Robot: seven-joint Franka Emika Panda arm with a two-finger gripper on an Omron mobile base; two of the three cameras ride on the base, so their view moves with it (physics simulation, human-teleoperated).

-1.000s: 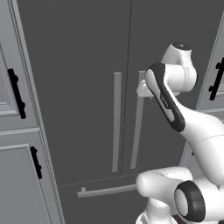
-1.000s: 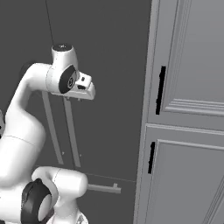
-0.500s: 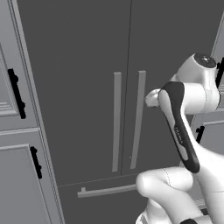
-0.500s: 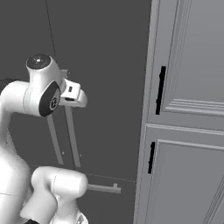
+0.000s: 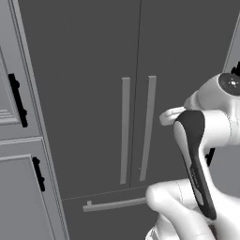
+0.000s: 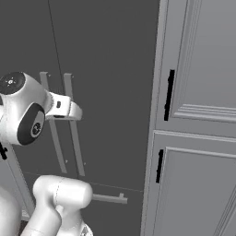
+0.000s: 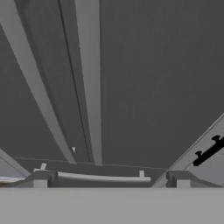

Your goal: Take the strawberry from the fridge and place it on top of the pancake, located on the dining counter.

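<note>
The fridge (image 5: 93,70) fills the middle of both base views, dark grey, with both doors shut. Its two long light grey handles (image 5: 125,131) stand side by side, and the drawer handle (image 5: 115,204) lies below them. My gripper (image 5: 165,117) hangs a short way in front of the right door, beside the right handle (image 5: 147,129) and apart from it. In the hand view the gripper (image 7: 110,181) stands open, its fingertips (image 7: 40,179) wide apart with nothing between them, facing the handles (image 7: 89,78). The strawberry is hidden behind the shut doors. The pancake and the dining counter are out of view.
Light grey panelled cabinets (image 5: 18,187) with black handles (image 5: 16,93) flank the fridge on the left. More of them (image 6: 198,138) stand on the right, close to the fridge's edge. My own white arm (image 5: 197,154) takes up the lower right of the left base view.
My gripper has come off the right door handle, opened wide and drawn back toward the base. The arm has folded lower. The fridge doors have stayed shut.
</note>
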